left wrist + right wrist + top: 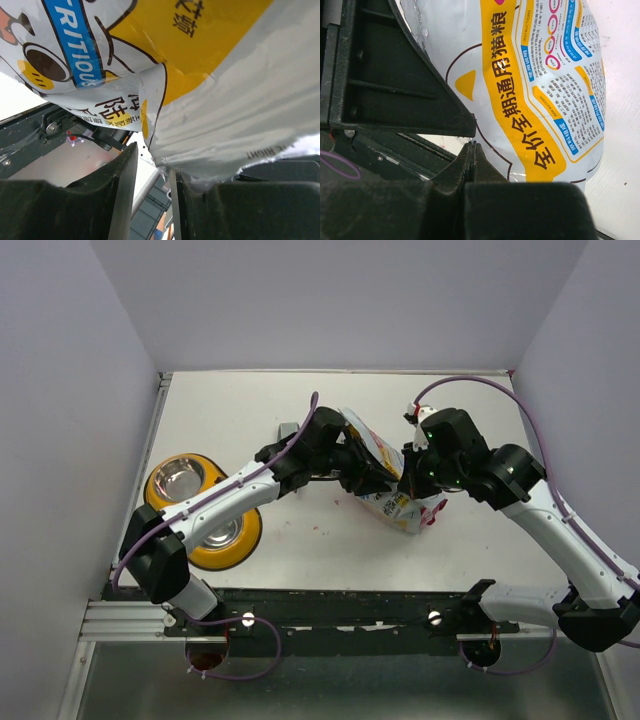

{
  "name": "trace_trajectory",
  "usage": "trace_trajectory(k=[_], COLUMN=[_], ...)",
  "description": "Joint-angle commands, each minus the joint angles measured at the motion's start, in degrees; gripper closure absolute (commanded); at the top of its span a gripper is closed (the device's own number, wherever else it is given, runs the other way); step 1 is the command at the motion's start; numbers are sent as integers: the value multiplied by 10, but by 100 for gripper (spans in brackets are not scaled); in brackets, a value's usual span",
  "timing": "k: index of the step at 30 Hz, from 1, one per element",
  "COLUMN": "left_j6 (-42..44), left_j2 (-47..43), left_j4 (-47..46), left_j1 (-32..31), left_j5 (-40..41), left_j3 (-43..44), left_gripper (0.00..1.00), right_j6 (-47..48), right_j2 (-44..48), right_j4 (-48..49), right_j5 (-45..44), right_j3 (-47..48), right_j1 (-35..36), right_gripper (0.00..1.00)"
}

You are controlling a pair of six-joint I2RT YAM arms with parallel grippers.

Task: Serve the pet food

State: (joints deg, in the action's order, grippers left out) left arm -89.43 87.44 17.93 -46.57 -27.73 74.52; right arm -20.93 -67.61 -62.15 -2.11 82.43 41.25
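Progress looks slight to me: the bag (395, 490) sits mid-table, my right gripper (472, 150) pinched on its edge, left gripper (152, 167) parted around another edge; pet food unseen, feeder (215, 560) bowls at left empty.

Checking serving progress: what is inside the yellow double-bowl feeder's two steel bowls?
In the yellow double-bowl feeder, the far steel bowl shows only bare shiny metal, nothing in it. The left arm covers much of the near steel bowl; its visible part looks bare.
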Motion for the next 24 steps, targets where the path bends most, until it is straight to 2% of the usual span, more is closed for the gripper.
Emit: trace_trajectory(k=[1,3,9,12,17,20,24], left_j6=[5,8,36,44,48,50,51], left_j2=[20,22,29,34,39,41,40], left_j4=[3,3,19,22,22,23,25], left_j1=[0,1,6,6,8,7,9], left_j5=[-5,-3,6,2,-5,-8,-10], left_j3=[5,4,25,33,44,51,55], left_gripper=[63,64,77,83,92,94,94], right_j6=[4,8,17,25,40,58,64], right_j2=[-3,-3,-9,-15,-29,-31,-33], right_j4=[29,28,15,5,-5,5,13], right_j5=[18,35,25,-9,-5,39,43], right_j3=[5,7,20,33,57,55,60], right_j1=[1,1,1,1,1,1,1], right_gripper=[99,99,99,94,86,83,75])
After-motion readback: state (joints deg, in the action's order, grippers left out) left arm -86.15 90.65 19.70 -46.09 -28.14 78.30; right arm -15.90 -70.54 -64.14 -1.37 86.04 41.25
